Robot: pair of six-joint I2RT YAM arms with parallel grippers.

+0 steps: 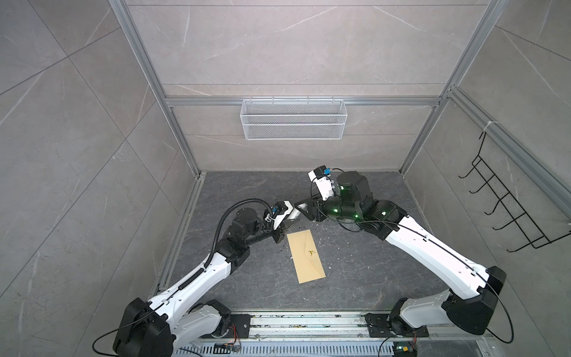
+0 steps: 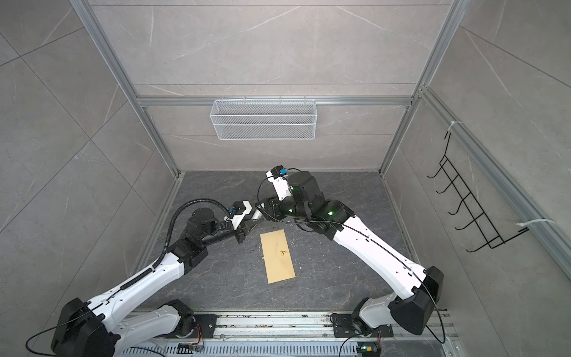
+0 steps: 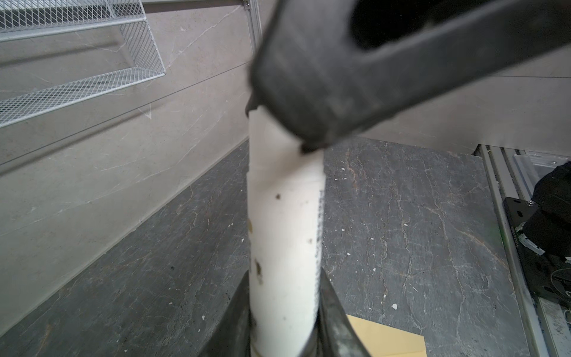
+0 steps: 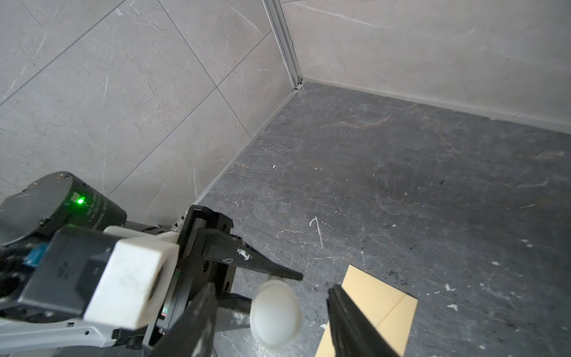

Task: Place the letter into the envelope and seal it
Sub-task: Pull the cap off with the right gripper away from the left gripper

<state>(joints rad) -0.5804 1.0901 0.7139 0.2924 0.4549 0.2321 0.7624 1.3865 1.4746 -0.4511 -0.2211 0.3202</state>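
grey tiled walls, a wire basket (image 1: 293, 123) on the back one, and a dark marbled worktop (image 1: 355, 278) speckled with pale scraps. the tan envelope (image 1: 306, 256) lies flat near the middle of the worktop with a small yellow smear (image 1: 310, 252) on it, and both arms meet just past its far end. the left gripper (image 3: 284, 275) has its jaws clamped on a white cylinder (image 3: 284, 201); the right gripper (image 4: 272, 286) has its jaws apart on either side of the cylinder's rounded end, with gaps showing in the right wrist view.
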